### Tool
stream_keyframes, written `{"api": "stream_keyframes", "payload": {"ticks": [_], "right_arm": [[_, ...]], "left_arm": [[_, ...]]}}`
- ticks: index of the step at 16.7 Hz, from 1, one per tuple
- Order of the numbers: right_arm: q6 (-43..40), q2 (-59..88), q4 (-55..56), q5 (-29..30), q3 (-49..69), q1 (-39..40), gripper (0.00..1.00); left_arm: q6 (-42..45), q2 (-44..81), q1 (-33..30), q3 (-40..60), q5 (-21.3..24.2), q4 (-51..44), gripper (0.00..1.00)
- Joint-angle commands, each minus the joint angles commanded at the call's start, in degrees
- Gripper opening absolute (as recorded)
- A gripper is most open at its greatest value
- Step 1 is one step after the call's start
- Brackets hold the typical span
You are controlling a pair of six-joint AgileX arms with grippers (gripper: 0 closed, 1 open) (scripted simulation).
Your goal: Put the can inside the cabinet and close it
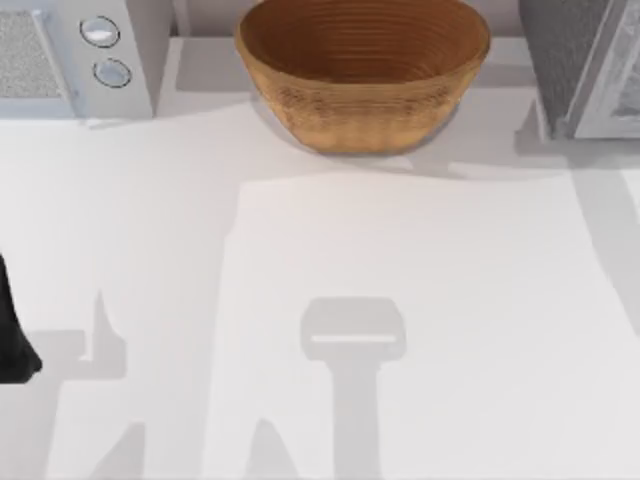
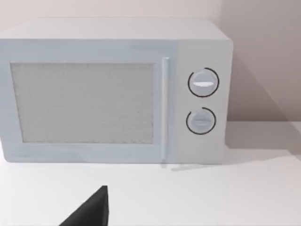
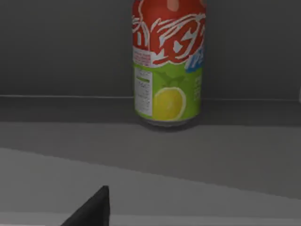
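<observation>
The red and green soda can with a lemon printed on it (image 3: 168, 63) stands upright on the dark grey floor of the grey cabinet (image 1: 570, 60), which sits at the table's far right corner. Left arm (image 1: 12, 335) is at the left edge of the white table (image 1: 300, 300), its wrist camera facing the closed white microwave with two round dials (image 2: 113, 92); a woven brown wicker basket (image 1: 362, 70) sits far centre. Whether either claw is open or closed cannot be told; the can stands free of any finger.
</observation>
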Motion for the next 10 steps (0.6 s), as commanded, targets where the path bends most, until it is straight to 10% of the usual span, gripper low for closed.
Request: {"api": "stream_keyframes", "payload": {"ticks": [10], "right_arm": [[-0.38, -45.32, 14.76, -2.69, -59.99, -2.13, 1.0]], "left_arm": [[0.0, 0.0, 0.0, 0.0, 0.0, 0.0, 1.0]]}}
